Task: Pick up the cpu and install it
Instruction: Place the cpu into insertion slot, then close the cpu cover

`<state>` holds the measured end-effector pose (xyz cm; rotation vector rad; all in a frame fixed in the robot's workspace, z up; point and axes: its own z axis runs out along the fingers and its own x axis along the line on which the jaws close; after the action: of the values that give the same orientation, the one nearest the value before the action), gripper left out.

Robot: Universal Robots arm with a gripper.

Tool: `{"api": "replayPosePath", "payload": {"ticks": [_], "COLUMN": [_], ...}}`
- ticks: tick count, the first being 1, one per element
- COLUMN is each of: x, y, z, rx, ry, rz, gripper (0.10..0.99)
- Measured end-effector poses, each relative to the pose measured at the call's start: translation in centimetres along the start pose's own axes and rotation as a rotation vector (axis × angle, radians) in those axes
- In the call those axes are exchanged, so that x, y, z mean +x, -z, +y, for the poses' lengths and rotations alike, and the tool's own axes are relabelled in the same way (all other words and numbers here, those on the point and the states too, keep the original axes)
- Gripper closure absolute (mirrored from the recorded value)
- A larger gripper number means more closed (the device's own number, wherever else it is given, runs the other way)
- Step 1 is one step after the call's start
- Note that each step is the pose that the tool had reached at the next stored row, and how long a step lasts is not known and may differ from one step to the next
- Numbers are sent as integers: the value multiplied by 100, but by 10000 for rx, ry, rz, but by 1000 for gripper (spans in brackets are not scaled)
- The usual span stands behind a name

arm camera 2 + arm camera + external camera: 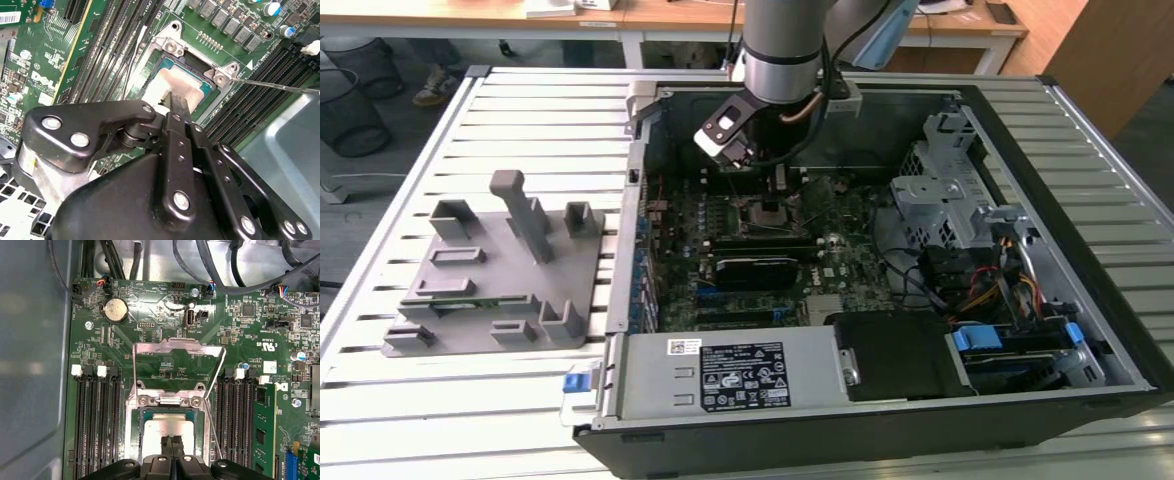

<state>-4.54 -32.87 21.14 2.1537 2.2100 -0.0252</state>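
Hovering inside the open computer case [630, 180], above the motherboard [240, 330]; my gripper [172, 439] points down at the socket [767, 212]; fingers [178, 449] pressed flat together, no gap between them, nothing clamped that I can see. cpu [165, 430] lies flat in the socket, silvery top up, thin green rim showing round it; in the first wrist view my fingertips sit over its edge on the side away from the plate's hinge; touching or just above, cannot tell. Metal load plate [177, 347] stands swung open, tilted up on the far side of the socket; thin lever rod [275, 86] raised free beside it. Memory slots [95, 425] run along both sides of the socket; one memory stick [262, 425] seated among them; coin battery [115, 310] lies beyond the plate. From the exterior view: grey fixture [494, 280] rests on the slatted table [454, 420], to the exterior view's left of the case, well apart from me.
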Motion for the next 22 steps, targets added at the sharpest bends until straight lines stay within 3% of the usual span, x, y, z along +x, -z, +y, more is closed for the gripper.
{"api": "replayPosePath", "payload": {"ticks": [19,22], "x": [-4,-5], "y": [66,105], "z": [1,-1], "rx": [1,1], "ry": [0,1], "rz": [-2,-1], "gripper": [980,980]}}
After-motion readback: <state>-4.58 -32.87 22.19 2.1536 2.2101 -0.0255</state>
